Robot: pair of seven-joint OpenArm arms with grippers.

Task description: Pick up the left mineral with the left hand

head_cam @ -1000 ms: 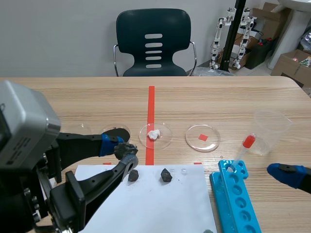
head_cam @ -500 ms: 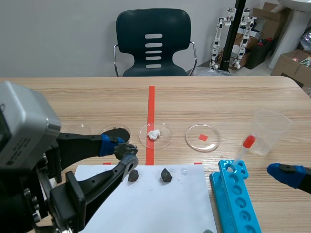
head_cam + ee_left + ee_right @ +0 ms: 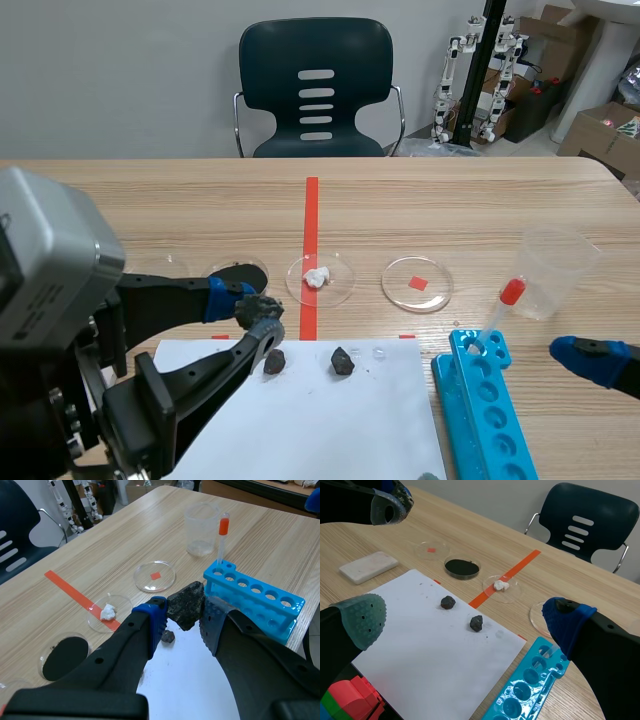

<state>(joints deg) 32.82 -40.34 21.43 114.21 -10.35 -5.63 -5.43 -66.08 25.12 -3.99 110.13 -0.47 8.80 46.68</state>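
Note:
A dark, rough mineral (image 3: 186, 602) is pinched between the blue pads of my left gripper (image 3: 185, 619), which is shut on it and holds it above the white paper (image 3: 320, 420). In the scene view that gripper (image 3: 250, 314) hangs over the paper's far left corner. Two smaller dark minerals (image 3: 274, 362) (image 3: 343, 361) lie on the paper near its far edge. At the table's right side my right gripper (image 3: 464, 616) stands open with nothing between its fingers; only one blue fingertip (image 3: 590, 358) shows in the scene view.
Four petri dishes stand beyond the paper: black powder (image 3: 238, 275), a white lump (image 3: 320, 278), a red square (image 3: 417, 283) in each of the other two. A blue tube rack (image 3: 485, 410) with a red-capped tube (image 3: 505, 300) and a clear cup (image 3: 556, 268) are at the right. A white block (image 3: 369, 566) lies left of the paper.

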